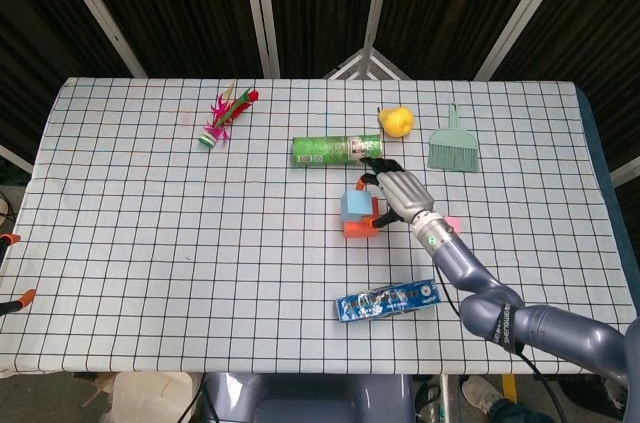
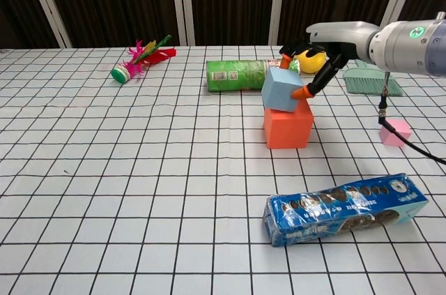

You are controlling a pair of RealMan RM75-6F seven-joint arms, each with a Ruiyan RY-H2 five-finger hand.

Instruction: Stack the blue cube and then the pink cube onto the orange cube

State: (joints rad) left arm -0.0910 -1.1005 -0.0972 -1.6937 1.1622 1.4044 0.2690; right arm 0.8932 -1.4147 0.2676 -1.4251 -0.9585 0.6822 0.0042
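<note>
Gripping the blue cube (image 2: 283, 89) between thumb and fingertips, the right hand (image 2: 311, 65) was seen just above the orange cube (image 2: 287, 125). The blue cube was tilted, and its lowest edge was touching the top of the orange cube or was just over it; which one could not be told. In the head view the same hand (image 1: 396, 190) was seen with the blue cube (image 1: 356, 206) on its left and the orange cube (image 1: 358, 226) under that. The pink cube (image 2: 395, 131) was found on the checked tablecloth (image 2: 139, 190), to the right of the hand and nearer the robot. A green can (image 2: 235, 74) was laid on its side just behind the hand. A yellow toy (image 2: 311, 62) was partly hidden behind the fingers. A green brush (image 2: 370, 80) was placed to the hand's right. A blue cookie pack (image 2: 345, 208) was laid well in front of the hand. A feather shuttlecock (image 2: 139, 58) was left far off to the hand's left. Only the fingertips of the left hand were seen, at the left edge of the head view.
</note>
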